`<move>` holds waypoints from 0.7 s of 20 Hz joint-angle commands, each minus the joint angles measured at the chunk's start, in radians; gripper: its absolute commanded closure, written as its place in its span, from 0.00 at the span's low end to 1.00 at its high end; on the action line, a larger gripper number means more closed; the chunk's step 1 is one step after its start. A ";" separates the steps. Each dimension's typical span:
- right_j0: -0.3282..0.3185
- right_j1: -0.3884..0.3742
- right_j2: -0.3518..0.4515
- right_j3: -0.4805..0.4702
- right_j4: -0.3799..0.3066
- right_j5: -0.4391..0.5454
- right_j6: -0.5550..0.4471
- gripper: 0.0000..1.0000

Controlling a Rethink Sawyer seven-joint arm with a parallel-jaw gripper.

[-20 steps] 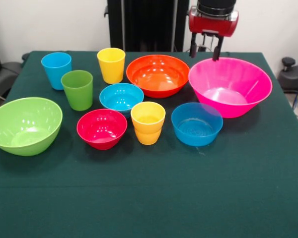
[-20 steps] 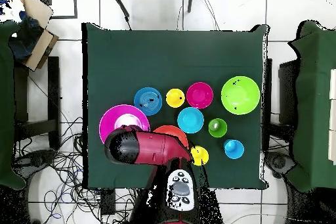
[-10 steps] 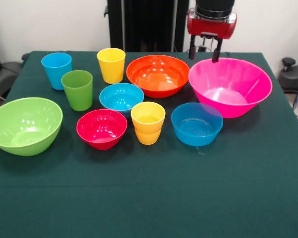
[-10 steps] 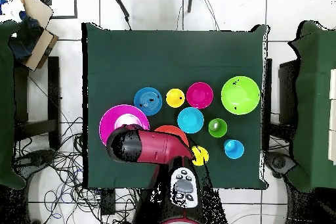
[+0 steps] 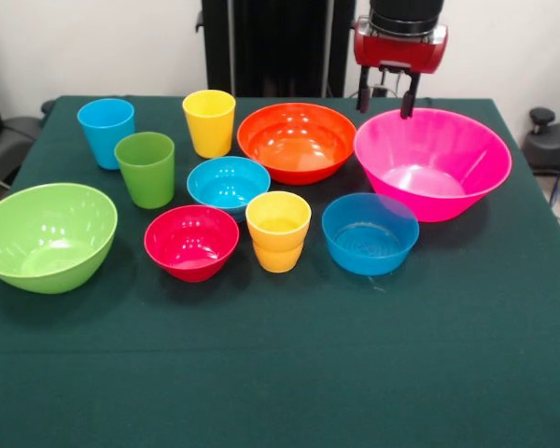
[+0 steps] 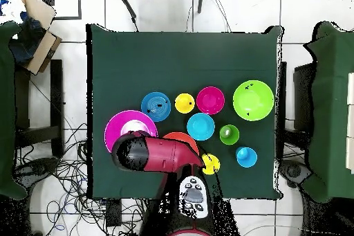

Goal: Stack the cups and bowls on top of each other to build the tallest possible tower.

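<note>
Since a second ago the claw (image 5: 385,103) has barely shifted: it hangs at nearly the same spot above the far rim of the large pink bowl (image 5: 433,162), while in the overhead view the red arm (image 6: 155,153) has slid slightly and nothing on the counter (image 5: 280,373) has moved. The claw's two dark fingers (image 5: 363,91) stand apart with a clear gap between them and hold nothing; their tips sit just above the pink bowl's back edge without touching it. No tower stands yet: every cup and bowl rests singly and upright on the green cloth. In the front view, directly below the claw and spreading toward the viewer and to the right is the pink bowl. Just to the claw's left and slightly nearer the viewer is the wide orange bowl (image 5: 298,141), close beside the pink one. Further left along the same far row stand the yellow cup (image 5: 209,122) and, beyond it, the light blue cup (image 5: 105,132), with the green cup (image 5: 146,168) just in front of that. Nearer the viewer than the claw sit one small blue bowl (image 5: 370,232), in front of the pink bowl, and the other small blue bowl (image 5: 229,184), in front of the orange one. Between and ahead of those are the squat yellow-orange cup (image 5: 278,231) and the small red bowl (image 5: 191,243). Farthest from the claw, at the left edge, lies the large lime green bowl (image 5: 47,235).
</note>
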 commanded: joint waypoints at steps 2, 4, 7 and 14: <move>-0.024 0.036 0.106 -0.005 -0.013 -0.072 0.098 0.00; -0.025 0.038 0.108 -0.004 -0.013 -0.076 0.098 0.00; -0.024 0.042 0.106 -0.010 -0.014 -0.076 0.098 0.00; -0.018 0.043 0.103 -0.013 -0.013 -0.075 0.101 0.00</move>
